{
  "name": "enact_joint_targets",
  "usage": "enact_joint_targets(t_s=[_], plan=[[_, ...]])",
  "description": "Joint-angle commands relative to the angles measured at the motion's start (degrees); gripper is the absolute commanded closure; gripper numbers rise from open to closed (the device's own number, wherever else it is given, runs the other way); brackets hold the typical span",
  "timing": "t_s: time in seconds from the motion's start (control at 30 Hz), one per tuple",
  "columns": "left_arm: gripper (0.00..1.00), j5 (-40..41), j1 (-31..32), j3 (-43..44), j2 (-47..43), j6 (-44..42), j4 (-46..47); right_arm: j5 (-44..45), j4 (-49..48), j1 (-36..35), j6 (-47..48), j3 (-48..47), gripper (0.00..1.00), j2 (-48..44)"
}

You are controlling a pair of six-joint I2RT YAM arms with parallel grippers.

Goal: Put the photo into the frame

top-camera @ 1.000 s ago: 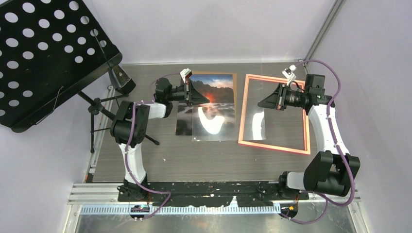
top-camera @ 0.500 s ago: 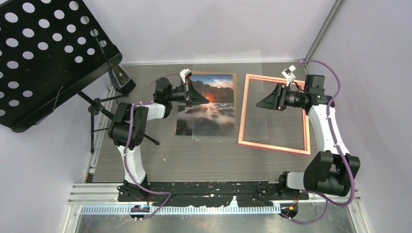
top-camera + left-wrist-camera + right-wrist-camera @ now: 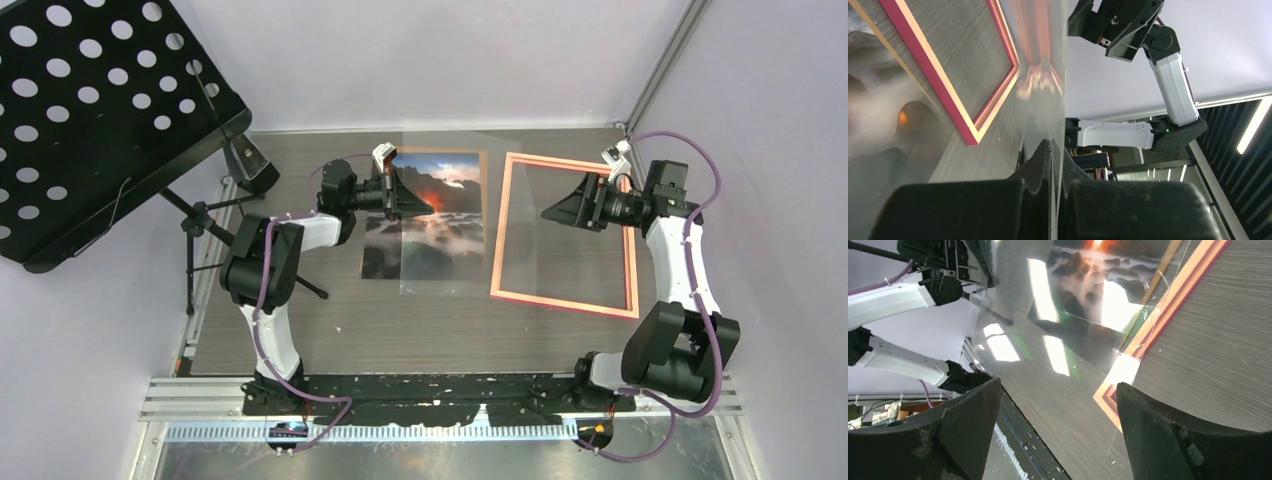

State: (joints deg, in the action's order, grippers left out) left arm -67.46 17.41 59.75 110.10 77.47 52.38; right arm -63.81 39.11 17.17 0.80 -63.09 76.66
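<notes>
photo [image 3: 425, 215]: face up on worktop [image 3: 420, 330], just left of frame [image 3: 563, 300] | likely light, bendy, slick; take by a corner | left fingers [image 3: 1040, 165] pinch clear pane [image 3: 1045, 105] | right fingers [image 3: 963, 410] spread, empty

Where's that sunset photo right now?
In the top view, the photo lies flat just left of the pink-orange frame, under the left pincer and the clear sheet it grips.
</notes>
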Motion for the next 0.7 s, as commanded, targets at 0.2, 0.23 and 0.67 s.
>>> enact_joint_targets(t_s=[0.2, 0.23, 0.67], plan=[[1.0, 1.0, 1.5, 0.5, -0.8, -2.7, -1.0, 1.7, 4.7, 5.5, 7.0, -1.2, 0.06, -3.1], [1.0, 1.0, 1.6, 0.6, -0.9, -2.6, -1.1, 2.5, 5.0, 6.0, 7.4, -1.2, 0.06, -3.3], [1.0, 0.8, 2.3, 1.6, -4.6, 1.9, 0.5, 35.5, -2.6, 6.7, 9.9, 0.5, 0.07, -8.7]])
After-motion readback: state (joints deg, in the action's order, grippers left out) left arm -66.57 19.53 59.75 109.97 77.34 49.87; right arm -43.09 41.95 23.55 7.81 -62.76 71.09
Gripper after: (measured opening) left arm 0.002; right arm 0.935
